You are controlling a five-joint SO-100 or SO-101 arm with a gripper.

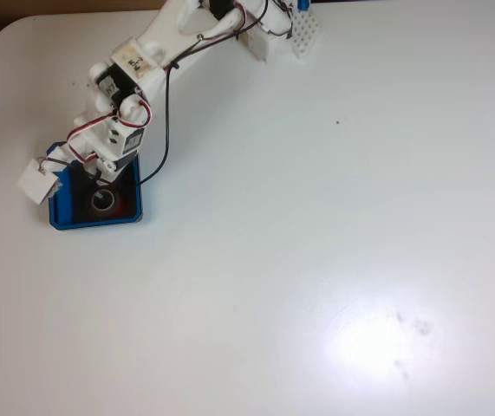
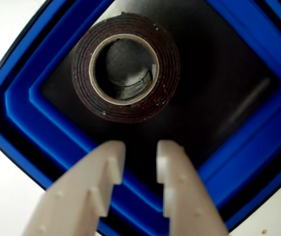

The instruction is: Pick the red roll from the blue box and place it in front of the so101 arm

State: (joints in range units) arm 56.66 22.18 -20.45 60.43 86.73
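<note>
Here, in the wrist view, the gripper (image 2: pixel 136 150) enters from six o'clock with its two white fingers (image 2: pixel 103 172) a narrow gap apart, holding nothing; their tips hang over the black floor of the blue box (image 2: pixel 22 123), just short of the red roll (image 2: pixel 125 108), which lies at twelve o'clock from them. The roll rests flat, its axis vertical and its pale inner ring and dark hole facing the camera; its wound face looks dark reddish-brown. The stepped blue walls surround the roll on all sides, up against it at the upper left. In the fixed view, the so101 arm (image 1: pixel 143 65) reaches from the table's (image 1: pixel 334 260) twelve o'clock edge toward eight o'clock, its white wrist covering the upper part of the blue box (image 1: pixel 95 221); the roll (image 1: pixel 104 203) lies in the box's lower half. A white perforated block (image 1: pixel 306 35) stands beside the arm's base.
</note>
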